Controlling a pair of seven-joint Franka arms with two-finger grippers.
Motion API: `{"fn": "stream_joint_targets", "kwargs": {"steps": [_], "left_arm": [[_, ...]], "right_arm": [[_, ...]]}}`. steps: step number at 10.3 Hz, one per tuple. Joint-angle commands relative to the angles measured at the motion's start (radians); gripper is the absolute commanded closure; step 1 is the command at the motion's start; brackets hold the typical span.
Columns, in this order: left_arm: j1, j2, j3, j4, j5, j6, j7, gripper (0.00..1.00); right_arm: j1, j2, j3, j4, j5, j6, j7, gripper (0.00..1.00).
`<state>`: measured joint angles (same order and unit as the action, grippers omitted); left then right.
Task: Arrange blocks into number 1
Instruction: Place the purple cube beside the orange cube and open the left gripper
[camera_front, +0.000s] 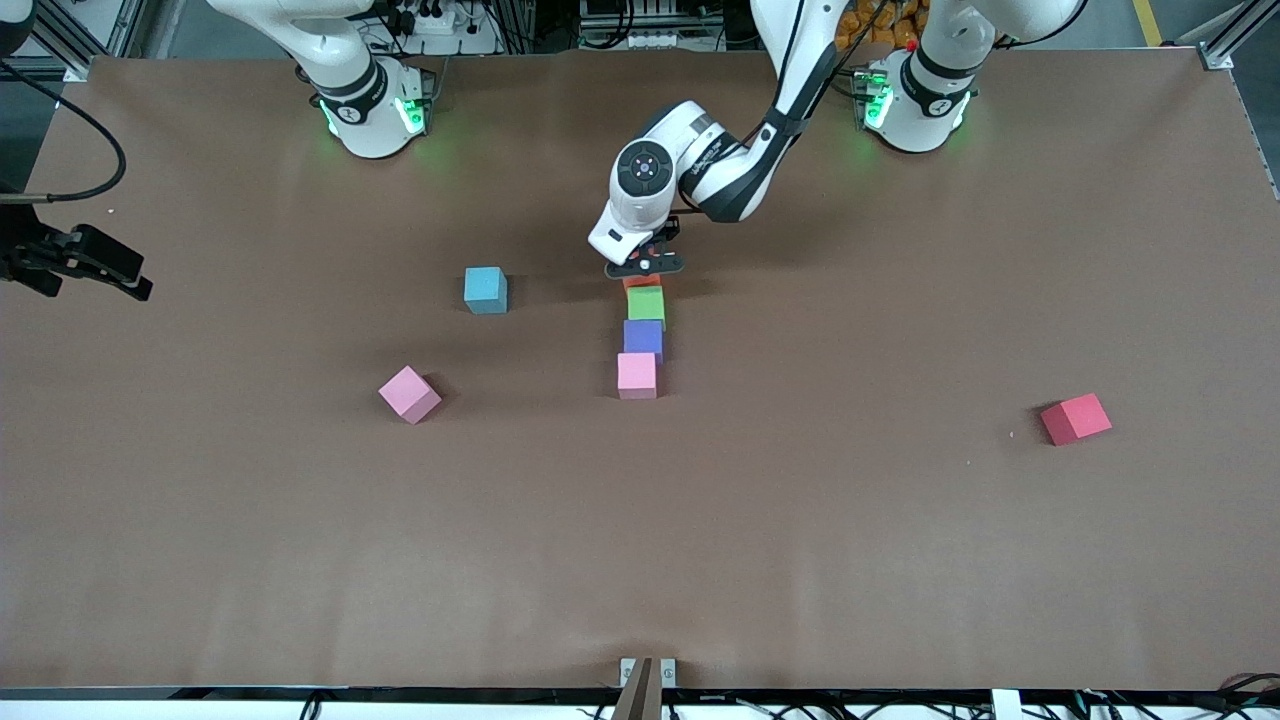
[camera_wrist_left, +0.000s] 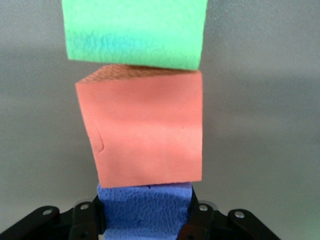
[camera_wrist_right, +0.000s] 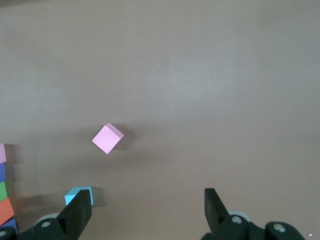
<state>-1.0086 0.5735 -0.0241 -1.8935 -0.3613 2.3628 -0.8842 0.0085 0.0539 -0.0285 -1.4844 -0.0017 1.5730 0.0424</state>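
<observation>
The fingers of the left gripper stand about half open, pinching a small matte purple foam cube by two opposite sides. This gripped cube lies at the end of a straight column of blocks near the middle of the brown table, the end farthest from the front camera. In the front view the gripper hides it.

Touching it, one step nearer to the front camera, is an orange foam cube, slightly turned against the line. Next comes a green foam cube, pressed against the orange one. After it lie a second purple foam cube and then a pink foam cube, which closes the column at the end nearest the camera.

Three cubes lie apart from the column. A light blue foam cube sits beside the column's farther half, toward the right arm's end of the table. A loose pink foam cube, turned at an angle, lies nearer to the camera than the light blue one. A red foam cube lies well apart, toward the left arm's end.

The right gripper waits over the table's edge at the right arm's end, fingers spread wide and holding nothing.
</observation>
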Motion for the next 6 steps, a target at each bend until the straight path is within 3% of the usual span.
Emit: {"fn": "stream_joint_targets", "kwargs": {"steps": [1, 2, 3, 4, 6], "left_arm": [[0.018, 0.025, -0.003, 0.014, 0.021, -0.005, 0.008, 1.0], [0.018, 0.031, -0.003, 0.014, 0.022, -0.007, 0.011, 1.0], [0.018, 0.032, -0.003, 0.017, 0.024, -0.007, 0.011, 0.6], [0.016, 0.032, -0.003, 0.019, 0.024, -0.005, 0.008, 0.01], [0.018, 0.023, -0.003, 0.04, 0.019, -0.007, 0.002, 0.0]], "right_arm": [[-0.021, -0.009, 0.013, 0.007, -0.004, -0.004, -0.003, 0.0], [-0.021, -0.009, 0.013, 0.007, -0.003, -0.004, -0.003, 0.0], [-0.022, -0.009, 0.013, 0.007, -0.001, -0.004, -0.004, 0.0], [-0.022, -0.009, 0.013, 0.007, 0.0, -0.004, -0.003, 0.0], [-0.022, -0.011, 0.013, 0.007, 0.0, -0.004, -0.003, 0.0]]}}
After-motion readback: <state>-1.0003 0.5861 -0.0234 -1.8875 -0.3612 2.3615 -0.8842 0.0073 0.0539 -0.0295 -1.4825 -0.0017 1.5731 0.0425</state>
